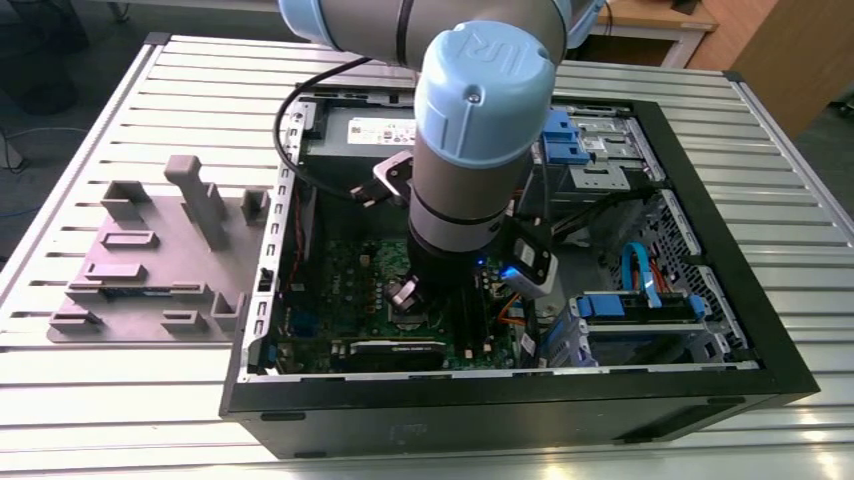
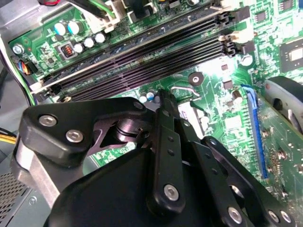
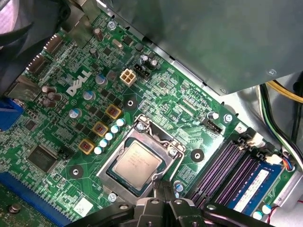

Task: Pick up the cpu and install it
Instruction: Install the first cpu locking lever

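Black metal links make up our gripper [image 3: 163,189], and in the first wrist view its fingertips [image 3: 159,188] meet in a closed point with nothing clamped between them. The second wrist view shows the same gripper [image 2: 163,97] with its fingers [image 2: 166,111] pressed together above the green motherboard [image 2: 213,94]. Just beyond the tips, and apart from them, the cpu [image 3: 137,163] lies flat in the metal-framed socket [image 3: 156,137], its dull silver top facing up. Beside the socket we see the dark memory slots [image 3: 227,165]. In the exterior view our arm [image 1: 474,150] reaches down into the open computer case [image 1: 694,370], which sits on a ribbed metal table [image 1: 120,400] next to a grey parts holder [image 1: 160,250].
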You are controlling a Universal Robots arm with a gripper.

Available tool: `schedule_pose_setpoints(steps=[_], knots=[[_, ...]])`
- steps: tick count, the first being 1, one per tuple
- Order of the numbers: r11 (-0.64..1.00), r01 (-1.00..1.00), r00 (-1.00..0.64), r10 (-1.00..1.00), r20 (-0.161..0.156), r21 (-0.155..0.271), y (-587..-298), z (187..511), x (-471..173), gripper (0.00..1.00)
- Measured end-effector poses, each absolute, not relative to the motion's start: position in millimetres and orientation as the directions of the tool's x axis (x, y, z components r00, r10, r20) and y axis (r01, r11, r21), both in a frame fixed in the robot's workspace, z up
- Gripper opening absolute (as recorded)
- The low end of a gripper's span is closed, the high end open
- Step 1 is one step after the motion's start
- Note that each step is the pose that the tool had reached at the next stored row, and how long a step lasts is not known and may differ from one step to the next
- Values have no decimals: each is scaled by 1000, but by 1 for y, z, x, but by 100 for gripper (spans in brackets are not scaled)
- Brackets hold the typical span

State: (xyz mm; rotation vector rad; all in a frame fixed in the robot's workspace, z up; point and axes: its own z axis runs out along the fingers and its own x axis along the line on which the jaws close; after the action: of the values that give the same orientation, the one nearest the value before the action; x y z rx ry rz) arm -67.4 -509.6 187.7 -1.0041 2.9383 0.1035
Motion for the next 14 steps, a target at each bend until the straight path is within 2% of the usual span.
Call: schedule_pose_setpoints(steps=[14], knots=[[789,-612,-791,-610,-53,51,-517,188,-68,11]])
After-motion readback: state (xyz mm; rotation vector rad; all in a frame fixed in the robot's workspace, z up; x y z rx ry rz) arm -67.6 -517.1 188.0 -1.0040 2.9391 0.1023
